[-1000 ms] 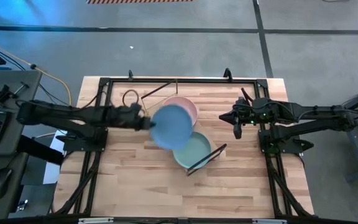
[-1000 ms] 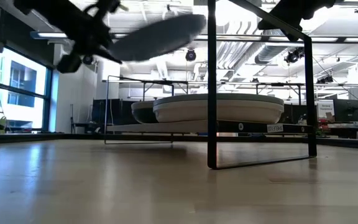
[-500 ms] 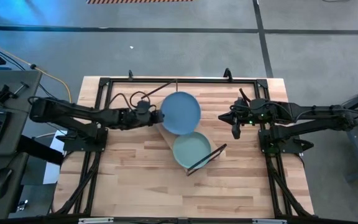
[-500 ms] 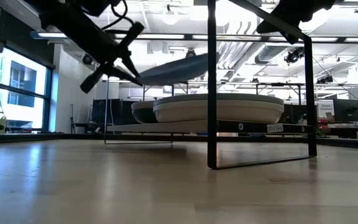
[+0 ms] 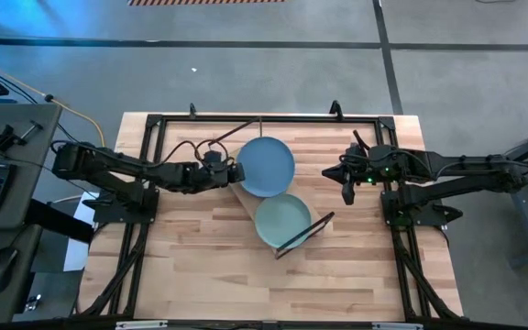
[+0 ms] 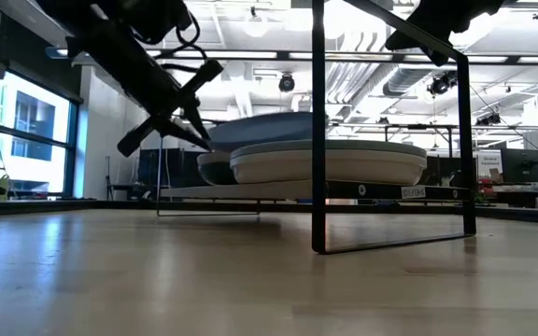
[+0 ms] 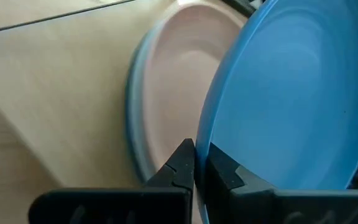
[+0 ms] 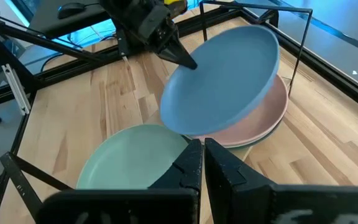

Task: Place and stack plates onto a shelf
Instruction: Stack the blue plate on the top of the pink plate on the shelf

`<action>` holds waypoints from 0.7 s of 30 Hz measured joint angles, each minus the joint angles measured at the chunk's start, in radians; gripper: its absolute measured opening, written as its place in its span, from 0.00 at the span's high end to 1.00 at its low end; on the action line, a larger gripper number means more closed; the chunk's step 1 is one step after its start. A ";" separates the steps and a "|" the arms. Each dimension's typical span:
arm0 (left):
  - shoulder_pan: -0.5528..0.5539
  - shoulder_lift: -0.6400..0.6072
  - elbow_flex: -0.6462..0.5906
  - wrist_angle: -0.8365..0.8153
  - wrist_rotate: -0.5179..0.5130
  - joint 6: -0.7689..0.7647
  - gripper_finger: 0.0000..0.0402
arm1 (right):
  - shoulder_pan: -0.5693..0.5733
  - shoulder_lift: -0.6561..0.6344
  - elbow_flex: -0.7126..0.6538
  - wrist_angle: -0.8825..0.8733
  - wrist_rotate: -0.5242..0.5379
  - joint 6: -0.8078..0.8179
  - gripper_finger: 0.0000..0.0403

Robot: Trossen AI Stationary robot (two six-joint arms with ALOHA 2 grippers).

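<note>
My left gripper [image 5: 234,173] is shut on the light blue plate [image 5: 266,166], which hovers slightly tilted over the pink plate [image 8: 272,112]. The pink plate lies on a paler plate [image 7: 133,118] on the shelf's far part. A pale mint plate [image 5: 282,220] lies flat on the near part of the wooden shelf [image 5: 246,203], beside its dark end rods [image 5: 305,232]. The low view shows the blue plate [image 6: 260,129] just above the stack [image 6: 325,161]. My right gripper [image 5: 348,191] waits shut, above the table to the right of the shelf. My left gripper pinches the light blue plate's rim [image 7: 202,149] on its left side, one finger [image 7: 182,165] under the plate and one [image 7: 225,171] on its inner face. The fingers come slanting down from the table's left. Whether the plate's underside touches the pink plate, I cannot tell.
A dark metal frame [image 5: 154,124] runs around the butcher-block tabletop [image 5: 209,266]. The shelf's upright rod [image 6: 318,121] stands close in front of the low camera. Cables [image 5: 191,144] lie near the far-left corner. Bare wood stretches along the table's near side.
My left gripper moved right and toward the far edge, then down, carrying the light blue plate. The plate went from held high and steeply tilted near the shelf's middle to almost level, low over the pink plate. The right arm kept still.
</note>
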 joint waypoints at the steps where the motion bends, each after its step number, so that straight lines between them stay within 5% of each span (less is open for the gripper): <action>1: 0.000 0.006 0.000 -0.005 -0.002 -0.010 0.99 | 0.000 0.000 0.000 0.000 0.000 0.000 1.00; 21: 0.001 0.013 0.000 0.012 -0.049 -0.011 0.84 | 0.000 0.000 0.000 0.000 0.000 0.004 1.00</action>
